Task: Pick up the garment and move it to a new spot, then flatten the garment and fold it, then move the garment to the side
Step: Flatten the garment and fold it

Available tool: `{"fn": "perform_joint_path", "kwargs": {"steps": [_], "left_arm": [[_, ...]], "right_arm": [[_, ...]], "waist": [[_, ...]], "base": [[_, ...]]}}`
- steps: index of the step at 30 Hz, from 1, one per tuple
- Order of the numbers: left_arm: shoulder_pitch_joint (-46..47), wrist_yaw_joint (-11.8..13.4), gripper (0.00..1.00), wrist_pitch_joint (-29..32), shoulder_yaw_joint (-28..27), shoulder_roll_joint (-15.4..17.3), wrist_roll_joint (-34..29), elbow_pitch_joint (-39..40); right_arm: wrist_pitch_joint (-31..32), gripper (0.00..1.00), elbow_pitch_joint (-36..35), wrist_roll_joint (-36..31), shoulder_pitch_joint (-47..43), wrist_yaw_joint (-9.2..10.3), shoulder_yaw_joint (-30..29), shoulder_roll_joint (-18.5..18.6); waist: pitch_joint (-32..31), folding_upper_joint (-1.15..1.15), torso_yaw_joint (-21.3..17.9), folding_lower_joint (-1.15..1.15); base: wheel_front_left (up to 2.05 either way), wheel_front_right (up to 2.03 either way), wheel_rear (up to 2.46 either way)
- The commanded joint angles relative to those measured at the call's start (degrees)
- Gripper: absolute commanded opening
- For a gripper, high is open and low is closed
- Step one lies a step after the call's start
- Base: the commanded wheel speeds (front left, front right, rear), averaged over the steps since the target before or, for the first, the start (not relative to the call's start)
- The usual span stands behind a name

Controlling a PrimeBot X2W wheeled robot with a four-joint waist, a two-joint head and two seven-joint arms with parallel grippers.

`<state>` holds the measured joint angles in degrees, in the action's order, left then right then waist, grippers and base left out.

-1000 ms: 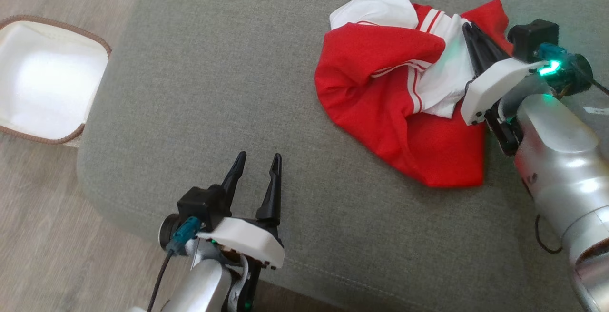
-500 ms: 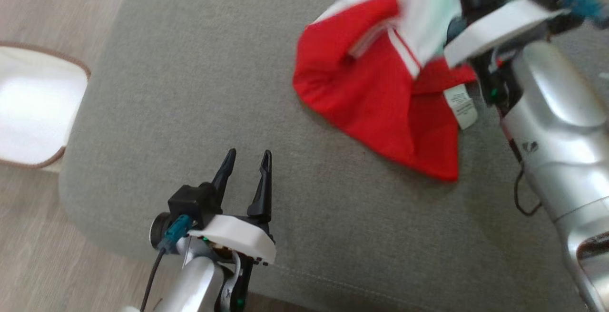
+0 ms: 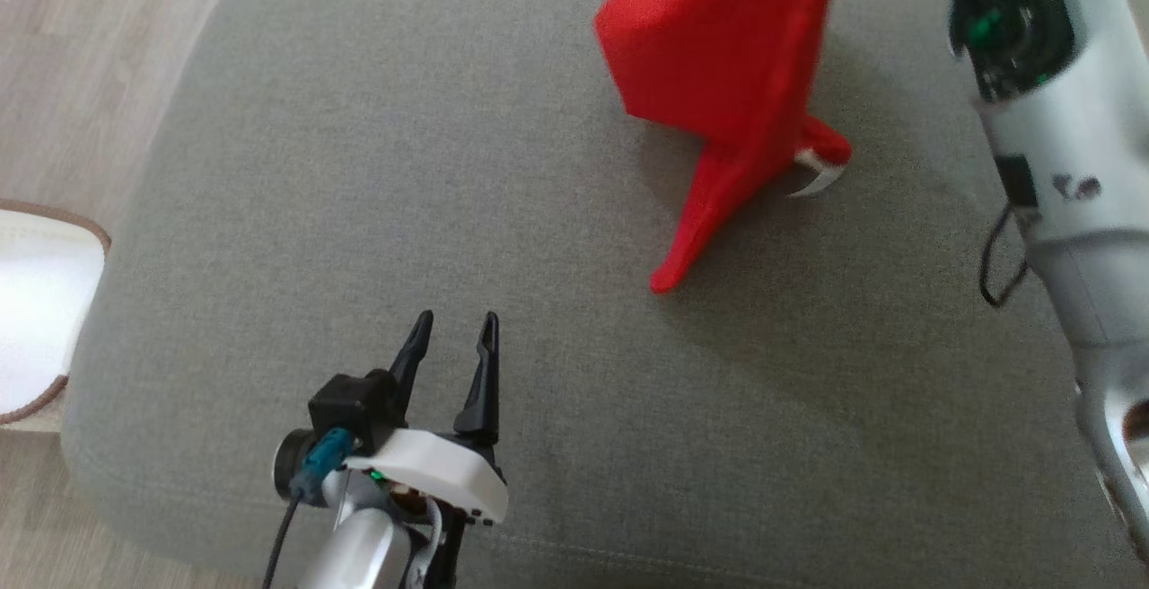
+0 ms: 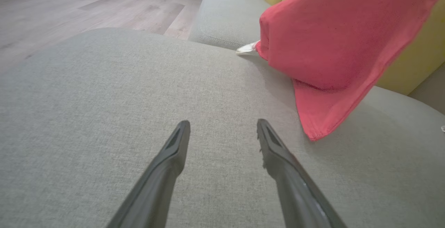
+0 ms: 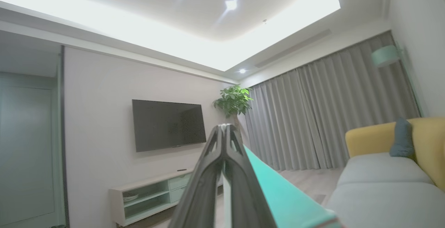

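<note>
While the garment (image 3: pixel 718 59) hangs lifted, right gripper (image 5: pixel 224 128) clamps it (wrist view).

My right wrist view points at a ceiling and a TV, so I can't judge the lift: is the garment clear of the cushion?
Observer: Not quite. In the head view the garment hangs as a red drape, and its lowest corner appears to rest on the grey cushion.
Operator: Where is my other gripper?
Observer: The left gripper is open above the cushion's near part, apart from the garment.
Operator: Anything else trailing?
Observer: A white strip of the garment lies on the cushion behind the drape.
</note>
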<state>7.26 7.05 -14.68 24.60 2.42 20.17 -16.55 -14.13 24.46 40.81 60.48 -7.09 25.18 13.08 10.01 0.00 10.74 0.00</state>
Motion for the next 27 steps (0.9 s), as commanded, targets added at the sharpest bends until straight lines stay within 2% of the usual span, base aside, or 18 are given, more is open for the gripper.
{"fn": "perform_joint_path", "kwargs": {"steps": [1,4,8,12,16,20,23,27], "left_arm": [[0.8,-0.1,1.00,-0.3,-1.3,0.5,0.2,1.7],[0.5,-0.2,1.00,-0.3,-0.5,0.5,0.7,1.6],[0.2,-0.2,1.00,-0.3,0.6,0.5,1.4,1.3],[-0.2,0.0,1.00,-0.3,0.9,0.5,2.0,0.9],[-0.5,0.2,1.00,-0.3,1.0,0.5,1.9,0.9],[-0.4,0.3,1.00,-0.3,0.3,0.5,1.5,0.9],[0.7,0.2,1.00,-0.3,-0.1,0.5,1.0,1.0],[2.1,-0.1,1.00,-0.3,-0.1,0.5,0.6,0.7]], "right_arm": [[1.1,0.00,-2.4,0.2,4.5,-0.40,1.9,-2.6],[1.6,0.00,-1.1,-0.9,7.0,-0.40,3.8,-4.3],[0.6,0.00,5.9,-4.2,13.0,-0.40,5.0,-7.4],[-0.7,0.00,12.6,-8.2,19.4,-0.40,2.2,-8.9],[-0.8,0.00,12.1,-11.8,21.9,-0.40,-3.1,-9.0],[-0.8,0.00,9.2,-12.0,19.9,-0.40,-5.6,-6.1],[-0.9,0.00,4.7,-10.5,14.9,-0.40,-3.7,-0.3],[-0.9,0.00,5.1,-7.7,5.9,-0.40,-1.9,6.1]], "waist": [[-1.0,0.00,0.3,0.00],[-1.3,0.00,1.3,0.00],[-1.8,0.00,4.0,0.00],[-2.3,0.00,6.4,0.00],[-2.3,0.00,6.9,0.00],[-1.3,0.00,4.9,0.00],[0.4,0.00,1.9,0.00],[1.6,0.00,-0.4,0.00]], "base": [[0.00,0.00,0.00],[0.00,0.00,0.00],[0.00,0.00,0.00],[0.00,0.00,0.00],[0.00,0.00,0.00],[0.00,0.00,0.00],[0.00,0.00,0.00],[0.00,0.00,0.00]]}}
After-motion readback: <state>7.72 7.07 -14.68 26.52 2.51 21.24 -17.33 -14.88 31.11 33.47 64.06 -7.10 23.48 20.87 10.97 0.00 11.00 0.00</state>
